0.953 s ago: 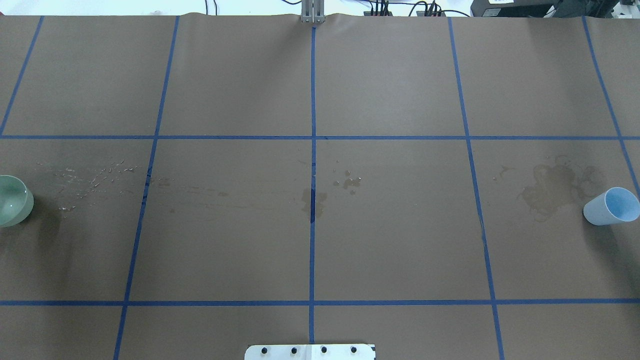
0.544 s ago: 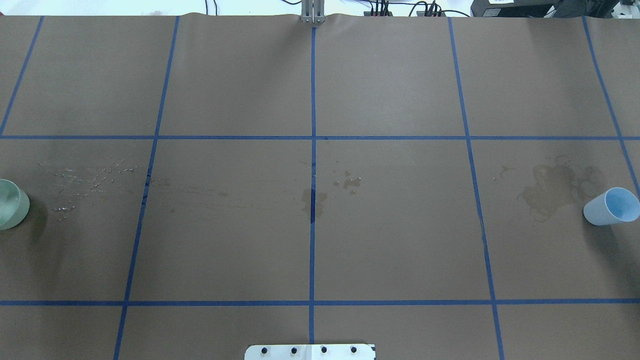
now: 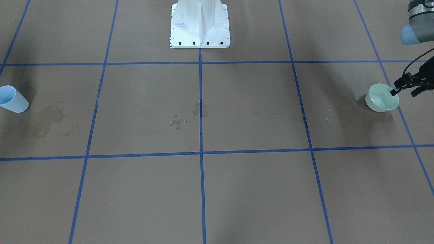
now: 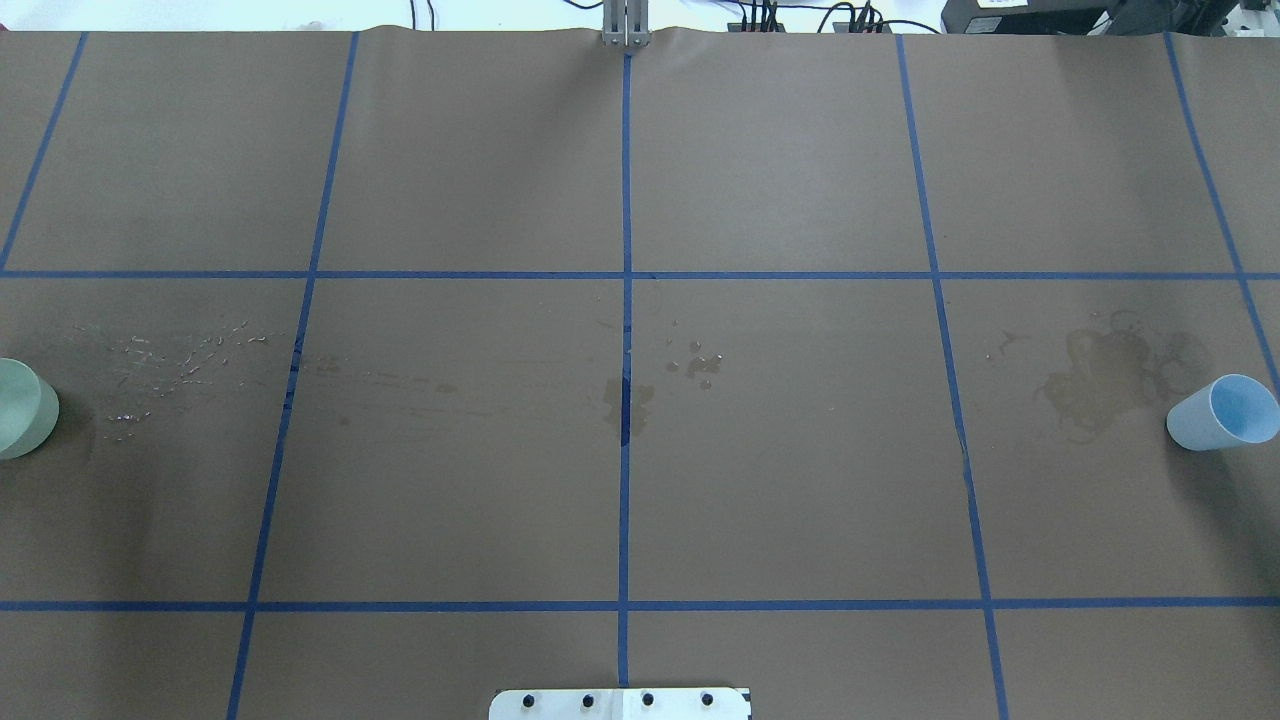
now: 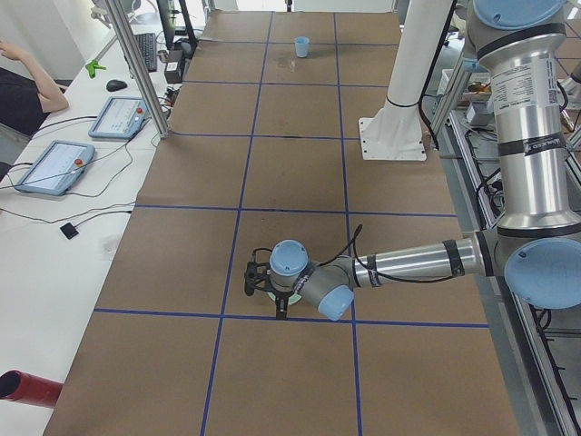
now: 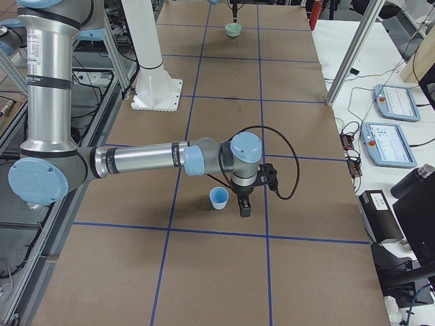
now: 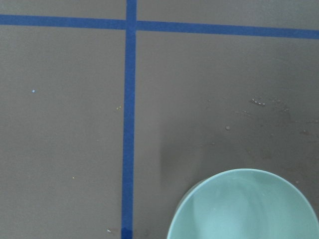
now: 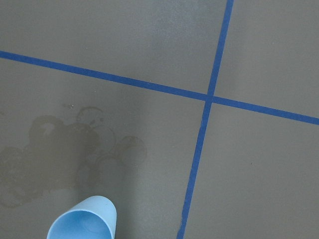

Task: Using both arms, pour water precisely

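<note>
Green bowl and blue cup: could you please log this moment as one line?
green bowl: left gripper at rim | blue cup: right gripper beside | water drops: centre

I see a brown paper table cover [image 4: 800, 150] gridded with blue tape lines [image 4: 624, 500] and blotched by darker wet stains [image 4: 1100, 385], a pale green round bowl [image 3: 381, 100], a light blue plastic cup [image 4: 1220, 412] and a white bolted pedestal [image 3: 200, 23].
</note>
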`<action>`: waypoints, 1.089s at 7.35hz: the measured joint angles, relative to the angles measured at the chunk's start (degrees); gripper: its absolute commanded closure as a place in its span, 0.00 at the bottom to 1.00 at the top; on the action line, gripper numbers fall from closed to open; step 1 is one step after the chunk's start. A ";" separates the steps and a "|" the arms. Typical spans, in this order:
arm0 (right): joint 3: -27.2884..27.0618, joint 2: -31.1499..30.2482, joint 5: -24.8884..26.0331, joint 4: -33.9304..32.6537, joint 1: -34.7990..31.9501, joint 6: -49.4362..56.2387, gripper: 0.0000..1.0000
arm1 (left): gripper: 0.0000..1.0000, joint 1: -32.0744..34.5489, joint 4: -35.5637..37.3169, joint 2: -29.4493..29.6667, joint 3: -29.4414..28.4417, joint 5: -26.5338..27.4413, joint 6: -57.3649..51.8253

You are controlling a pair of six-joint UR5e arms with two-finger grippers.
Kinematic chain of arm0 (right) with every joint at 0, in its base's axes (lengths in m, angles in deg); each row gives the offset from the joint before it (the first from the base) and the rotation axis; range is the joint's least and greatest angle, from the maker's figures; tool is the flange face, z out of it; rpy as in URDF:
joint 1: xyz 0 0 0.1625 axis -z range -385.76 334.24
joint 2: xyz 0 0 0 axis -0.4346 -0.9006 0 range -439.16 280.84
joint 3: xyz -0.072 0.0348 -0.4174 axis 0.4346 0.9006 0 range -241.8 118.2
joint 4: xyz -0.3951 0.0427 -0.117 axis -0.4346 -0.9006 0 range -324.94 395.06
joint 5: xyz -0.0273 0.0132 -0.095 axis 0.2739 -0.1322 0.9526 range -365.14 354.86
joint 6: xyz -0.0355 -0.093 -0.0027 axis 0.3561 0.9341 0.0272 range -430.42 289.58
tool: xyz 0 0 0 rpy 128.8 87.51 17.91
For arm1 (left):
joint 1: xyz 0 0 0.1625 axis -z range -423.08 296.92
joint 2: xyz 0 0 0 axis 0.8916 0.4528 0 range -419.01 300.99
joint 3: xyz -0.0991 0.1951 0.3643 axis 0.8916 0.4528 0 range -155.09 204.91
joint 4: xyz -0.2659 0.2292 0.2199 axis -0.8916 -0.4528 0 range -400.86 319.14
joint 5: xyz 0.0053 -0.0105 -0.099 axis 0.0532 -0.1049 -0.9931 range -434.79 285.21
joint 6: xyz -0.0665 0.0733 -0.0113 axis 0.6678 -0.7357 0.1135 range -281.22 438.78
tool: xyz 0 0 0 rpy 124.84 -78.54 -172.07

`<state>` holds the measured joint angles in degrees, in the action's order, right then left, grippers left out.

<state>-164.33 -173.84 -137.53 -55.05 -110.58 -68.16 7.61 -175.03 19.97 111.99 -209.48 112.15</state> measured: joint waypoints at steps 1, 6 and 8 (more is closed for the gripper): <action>0.02 0.12 -0.03 0.15 0.00 -0.04 0.01 | 0.00 0.42 6.15 0.26 4.07 0.13 -3.03; 0.40 0.36 -0.13 0.38 0.00 -0.19 0.01 | 0.00 13.72 52.50 13.31 15.85 4.85 -32.22; 0.41 0.35 -0.33 0.38 -0.06 -0.24 0.01 | 0.00 17.86 51.53 14.13 11.84 4.55 -35.31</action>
<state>-163.92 -173.49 -137.86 -54.68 -110.63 -68.40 25.48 -123.50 34.10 123.83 -204.93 76.84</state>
